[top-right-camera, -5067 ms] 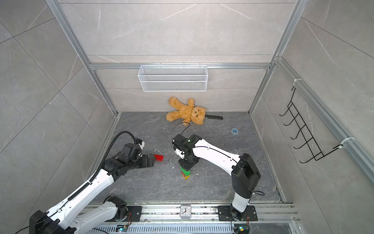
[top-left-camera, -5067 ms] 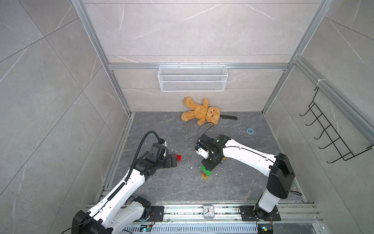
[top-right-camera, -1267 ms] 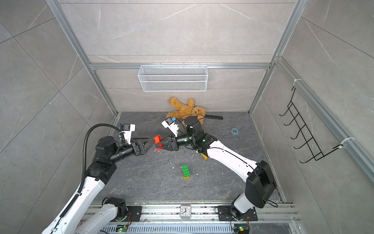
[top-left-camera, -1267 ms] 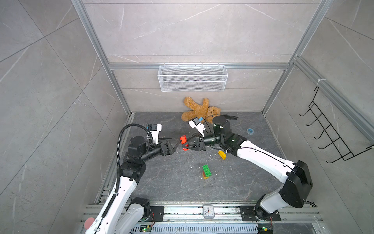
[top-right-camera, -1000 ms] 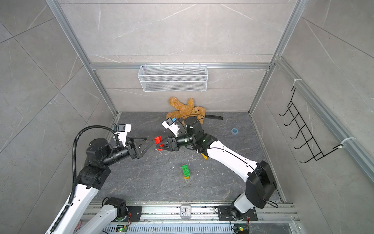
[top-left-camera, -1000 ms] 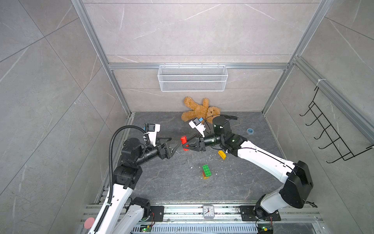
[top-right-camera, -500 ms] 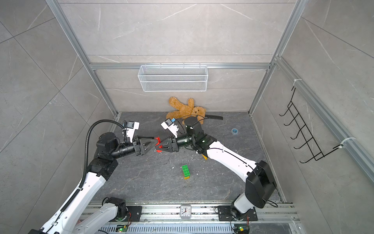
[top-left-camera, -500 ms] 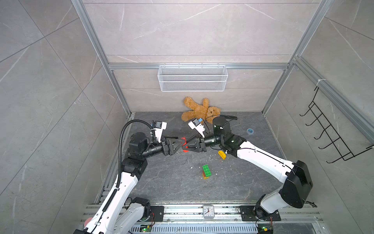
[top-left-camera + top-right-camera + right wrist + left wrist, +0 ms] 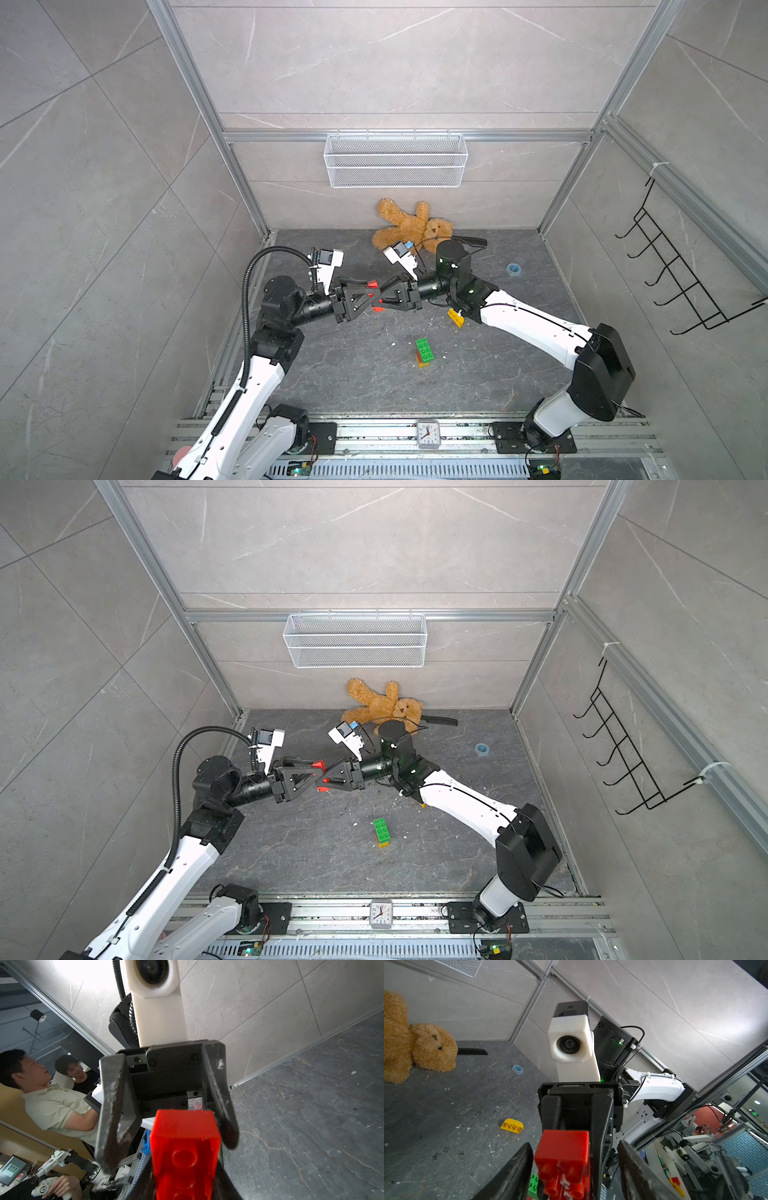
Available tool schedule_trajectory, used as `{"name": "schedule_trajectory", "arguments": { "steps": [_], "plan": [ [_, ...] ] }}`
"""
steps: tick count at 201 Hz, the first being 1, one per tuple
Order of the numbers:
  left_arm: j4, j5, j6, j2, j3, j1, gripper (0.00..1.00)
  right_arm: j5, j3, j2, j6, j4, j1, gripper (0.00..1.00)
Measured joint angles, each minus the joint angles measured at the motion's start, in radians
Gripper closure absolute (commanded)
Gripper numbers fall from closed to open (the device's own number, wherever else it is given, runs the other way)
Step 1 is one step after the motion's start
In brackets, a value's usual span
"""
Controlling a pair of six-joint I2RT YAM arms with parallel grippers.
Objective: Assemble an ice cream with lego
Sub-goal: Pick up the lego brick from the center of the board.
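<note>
— Grey tabletop [image 9: 332, 374], in a top view: why is the red brick [image 9: 371, 284] held aloft?
— A handover is judged; the half-built ice cream [image 9: 424, 347] is seen at five o'clock of it.
— Left wrist view?
— The left pincer [image 9: 575, 1144] is spread around it.
— Right wrist?
— Clamped by the right pincer [image 9: 185, 1167].

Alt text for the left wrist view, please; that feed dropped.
A red studded plastic brick fills the foreground, held by the right gripper, with the left gripper's black fingers apart on either side of it. Behind, a yellow round-topped brick and a brown teddy bear lie on the grey floor.
</note>
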Motion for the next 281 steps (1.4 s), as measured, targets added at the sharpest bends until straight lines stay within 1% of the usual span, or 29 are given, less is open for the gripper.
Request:
{"name": "schedule_trajectory", "arguments": {
  "steps": [41, 60, 95, 126, 192, 224, 242, 254, 269, 281],
  "plan": [
    [0.005, 0.008, -0.002, -0.005, 0.000, -0.005, 0.38, -0.011, 0.000, 0.002, 0.038, 0.057, 0.000, 0.69],
    [0.018, 0.029, -0.005, 0.006, 0.000, -0.005, 0.39, -0.026, 0.000, 0.009, 0.053, 0.086, 0.002, 0.69],
    [0.029, 0.055, -0.012, 0.044, 0.001, -0.005, 0.43, -0.041, 0.000, 0.022, 0.063, 0.095, 0.005, 0.69],
    [0.027, 0.056, -0.011, 0.038, 0.011, -0.005, 0.46, -0.048, 0.000, 0.023, 0.059, 0.088, 0.006, 0.69],
    [0.018, 0.044, -0.010, 0.029, 0.015, -0.005, 0.61, -0.062, 0.000, 0.023, 0.040, 0.088, 0.008, 0.67],
    [-0.009, 0.027, -0.017, 0.027, 0.021, -0.005, 0.73, -0.061, 0.000, 0.023, 0.005, 0.080, 0.008, 0.66],
    [-0.032, 0.016, -0.007, 0.017, 0.023, -0.005, 0.77, -0.061, 0.000, 0.023, -0.006, 0.071, 0.009, 0.59],
    [-0.042, 0.004, 0.005, 0.011, 0.025, -0.006, 0.78, -0.059, 0.000, 0.023, -0.006, 0.060, 0.009, 0.50],
    [-0.049, -0.006, 0.018, 0.008, 0.029, -0.006, 0.81, -0.049, 0.000, 0.023, -0.010, 0.049, 0.009, 0.37],
    [-0.057, -0.014, 0.027, 0.009, 0.034, -0.006, 0.82, -0.037, 0.000, 0.023, -0.010, 0.041, 0.008, 0.32]
  ]
}}
